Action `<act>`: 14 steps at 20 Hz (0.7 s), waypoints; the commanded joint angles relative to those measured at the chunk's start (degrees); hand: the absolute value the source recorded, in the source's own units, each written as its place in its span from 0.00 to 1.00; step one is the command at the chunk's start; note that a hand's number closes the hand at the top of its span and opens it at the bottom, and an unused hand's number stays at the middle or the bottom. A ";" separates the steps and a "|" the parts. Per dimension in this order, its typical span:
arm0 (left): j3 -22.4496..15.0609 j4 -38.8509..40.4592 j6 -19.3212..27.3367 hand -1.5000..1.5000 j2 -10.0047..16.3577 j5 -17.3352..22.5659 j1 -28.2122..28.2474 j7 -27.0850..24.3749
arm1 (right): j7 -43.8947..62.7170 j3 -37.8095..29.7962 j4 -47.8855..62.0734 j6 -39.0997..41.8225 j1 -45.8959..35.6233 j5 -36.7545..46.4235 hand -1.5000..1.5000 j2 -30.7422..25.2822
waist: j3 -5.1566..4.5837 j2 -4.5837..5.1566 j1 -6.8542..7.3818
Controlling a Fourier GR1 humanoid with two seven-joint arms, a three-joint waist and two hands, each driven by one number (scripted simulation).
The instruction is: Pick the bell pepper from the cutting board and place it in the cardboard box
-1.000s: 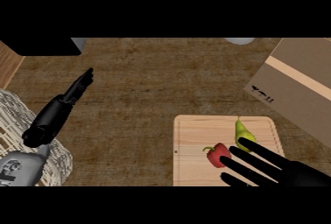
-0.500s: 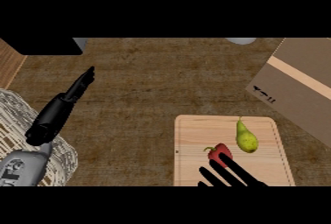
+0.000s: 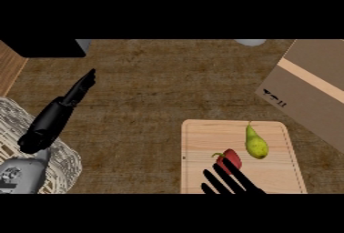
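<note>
The pepper [image 3: 230, 160], red with a green stem, lies on the board [image 3: 205, 136] in the near right part of the worktop [image 3: 154, 91], toward the board's near middle. A yellow-green pear [image 3: 256, 144] lies just to its right on the same board, stem pointing far, close to the pepper but not clearly touching it.

Only the fingers of the right robot hand [image 3: 225, 180] show, coming in from the near edge over the board. They are straight and spread apart, holding nothing, and the tips reach the pepper's near side; one fingertip overlaps the pepper's near edge, though actual contact cannot be told.

The box [image 3: 312, 82] stands at the far right, beyond the board and apart from it, with a pale tape strip across its top.

The left robot hand [image 3: 57, 116] hangs over the left of the worktop, fingers straight and pressed together, pointing far. Beneath its wrist sits a white woven basket [image 3: 17, 120] at the left edge.
</note>
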 commanded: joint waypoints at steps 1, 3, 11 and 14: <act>0.28 3.43 3.06 0.50 -3.65 -1.96 -2.18 -0.12 | 2.42 3.86 -0.73 2.56 0.83 4.60 0.00 3.68 | -0.37 0.16 -0.31; 2.48 -0.73 0.56 0.50 -2.01 0.40 0.40 1.03 | -0.08 0.14 -1.05 2.92 -1.15 3.06 0.00 2.53 | -0.36 0.12 0.00; 3.49 -2.22 -0.73 0.50 -4.16 -1.11 -0.70 5.01 | -1.32 -1.92 13.72 -6.14 -2.87 6.24 0.00 5.08 | -0.31 0.18 0.11; 3.32 3.52 0.75 0.50 -6.03 -4.02 -2.33 -0.05 | -1.88 -2.24 15.56 -3.10 -6.72 6.22 0.00 8.65 | -0.36 0.35 -0.06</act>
